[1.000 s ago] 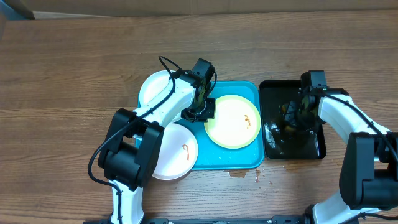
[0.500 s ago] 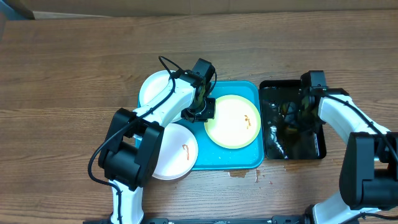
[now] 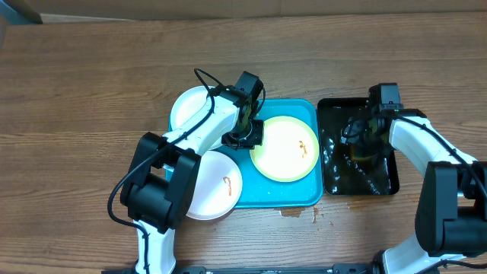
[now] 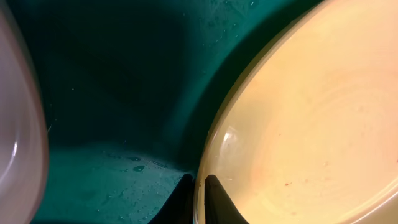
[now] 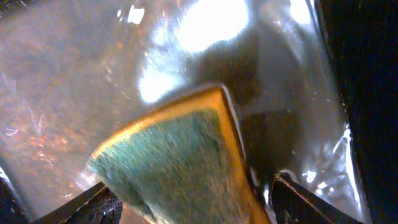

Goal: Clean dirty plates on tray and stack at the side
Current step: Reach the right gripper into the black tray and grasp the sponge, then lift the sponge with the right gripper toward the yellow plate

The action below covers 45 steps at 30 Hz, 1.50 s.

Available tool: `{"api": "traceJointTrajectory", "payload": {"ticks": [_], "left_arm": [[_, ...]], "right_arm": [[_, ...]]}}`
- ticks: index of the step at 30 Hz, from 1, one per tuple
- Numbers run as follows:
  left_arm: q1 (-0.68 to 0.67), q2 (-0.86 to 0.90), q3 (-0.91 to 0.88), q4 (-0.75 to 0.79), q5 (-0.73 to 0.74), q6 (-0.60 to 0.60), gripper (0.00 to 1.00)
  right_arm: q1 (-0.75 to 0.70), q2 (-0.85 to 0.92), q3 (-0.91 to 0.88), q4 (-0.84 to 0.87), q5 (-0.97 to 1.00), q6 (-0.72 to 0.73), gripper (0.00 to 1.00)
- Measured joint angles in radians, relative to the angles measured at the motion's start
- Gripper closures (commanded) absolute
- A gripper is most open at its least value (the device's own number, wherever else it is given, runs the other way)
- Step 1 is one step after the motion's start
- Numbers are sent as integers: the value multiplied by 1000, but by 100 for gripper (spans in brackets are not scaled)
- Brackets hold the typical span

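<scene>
Currently left gripper [image 4: 198, 200] pinches the rim of the green-rimmed plate [image 3: 285, 148]; right gripper [image 5: 189, 202] hangs open over a wet sponge [image 5: 180, 155] near the right edge of the bench [image 3: 91, 91]; thin grip, plate may slip

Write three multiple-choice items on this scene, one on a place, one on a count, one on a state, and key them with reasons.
1. Where does the yellow-green rimmed plate lie?
A. on the turquoise tray
B. on the floor
C. in a sink

2. How many plates show from overhead?
A. two
B. three
C. four

3. What is the right gripper doing?
A. hanging open and empty
B. gripping a sponge
C. gripping a cup

Key: 1 A, the plate sits inside the tray's raised rim. 2 B, that plate plus two white plates at the tray's left side. 3 A, the right wrist view shows the sponge loose between its open fingers.
</scene>
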Motion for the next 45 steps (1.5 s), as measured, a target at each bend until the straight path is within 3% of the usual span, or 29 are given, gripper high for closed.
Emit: {"api": "traceJointTrajectory", "payload": {"ticks": [3, 8, 10, 11, 12, 13, 14, 20, 22, 24, 26, 27, 29, 32, 34, 37, 41, 45], "left_arm": [[0, 0, 0, 0, 0, 0, 90], [0, 0, 0, 0, 0, 0, 90], [0, 0, 0, 1, 0, 0, 90], [0, 0, 0, 2, 0, 0, 90], [0, 0, 0, 2, 0, 0, 90], [0, 0, 0, 2, 0, 0, 90], [0, 0, 0, 3, 0, 0, 89], [0, 0, 0, 4, 0, 0, 79], [0, 0, 0, 4, 0, 0, 78], [0, 0, 0, 4, 0, 0, 79], [0, 0, 0, 4, 0, 0, 79], [0, 0, 0, 4, 0, 0, 79], [0, 0, 0, 4, 0, 0, 79], [0, 0, 0, 3, 0, 0, 79], [0, 0, 0, 3, 0, 0, 78], [0, 0, 0, 4, 0, 0, 69], [0, 0, 0, 3, 0, 0, 69], [0, 0, 0, 4, 0, 0, 71]], "right_arm": [[0, 0, 0, 14, 0, 0, 32], [0, 0, -2, 10, 0, -4, 86], [0, 0, -4, 6, 0, -6, 87], [0, 0, -5, 7, 0, -4, 75], [0, 0, -6, 7, 0, -3, 46], [0, 0, -6, 12, 0, -4, 26], [0, 0, -7, 19, 0, -3, 18], [0, 1, -8, 95, 0, -7, 14], [0, 1, -8, 119, 0, -6, 22], [0, 1, -8, 129, 0, -13, 44], [0, 1, -9, 131, 3, -8, 72], [0, 1, -9, 129, 3, -8, 80], [0, 1, -9, 124, 2, -6, 83], [0, 1, -13, 123, 1, -3, 22], [0, 1, -15, 122, 0, -3, 2], [0, 1, -15, 121, -7, -5, 0], [0, 1, -15, 77, -26, -9, 21], [0, 1, -14, 16, -28, -8, 76]]}}
